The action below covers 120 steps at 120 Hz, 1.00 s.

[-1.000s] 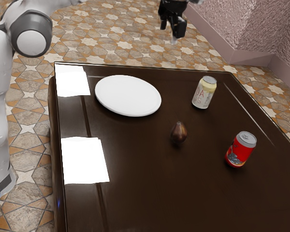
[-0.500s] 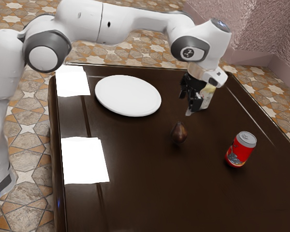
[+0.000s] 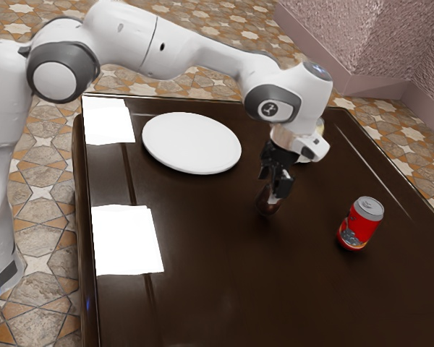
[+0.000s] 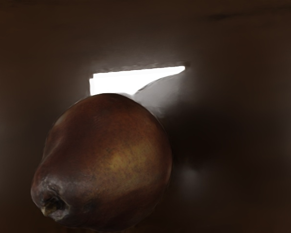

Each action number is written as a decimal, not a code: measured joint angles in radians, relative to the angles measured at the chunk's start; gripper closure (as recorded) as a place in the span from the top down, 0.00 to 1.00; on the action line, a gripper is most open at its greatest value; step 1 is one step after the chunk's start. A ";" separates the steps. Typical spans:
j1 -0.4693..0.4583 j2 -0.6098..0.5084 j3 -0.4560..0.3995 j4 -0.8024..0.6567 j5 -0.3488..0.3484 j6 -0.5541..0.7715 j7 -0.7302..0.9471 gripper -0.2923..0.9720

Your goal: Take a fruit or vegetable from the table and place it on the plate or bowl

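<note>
A dark red-brown pear [image 3: 267,207] stands upright near the middle of the dark brown table [image 3: 224,275]. My black gripper [image 3: 275,189] hangs directly over it, open, with the fingertips down around the pear's top and not closed on it. The wrist view has the pear [image 4: 104,162] large and close just under my hand, stem end toward the camera. A white plate [image 3: 192,142] lies empty on the table, toward the exterior view's left and farther back from the pear.
A red soda can [image 3: 360,223] stands to the exterior view's right of the pear. A yellow-topped can [image 3: 320,127] is mostly hidden behind my wrist. Two bright white reflections [image 3: 126,238] lie along the table's left side.
My arm has swung down from high above the table's far edge, past the yellow-topped can, and lowered the gripper onto the pear. The pear, plate and cans have stayed put.
</note>
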 joint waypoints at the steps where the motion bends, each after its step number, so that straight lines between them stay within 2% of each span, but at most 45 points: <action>1: 0.000 0.001 0.000 0.000 -0.002 -0.001 0.000 0.74; 60: 0.014 0.013 -0.022 -0.013 -0.064 -0.068 -0.008 0.74; 89: 0.027 0.050 -0.010 -0.007 -0.026 0.037 -0.009 0.74; 120: 0.035 0.074 -0.009 -0.005 -0.008 0.089 -0.011 0.74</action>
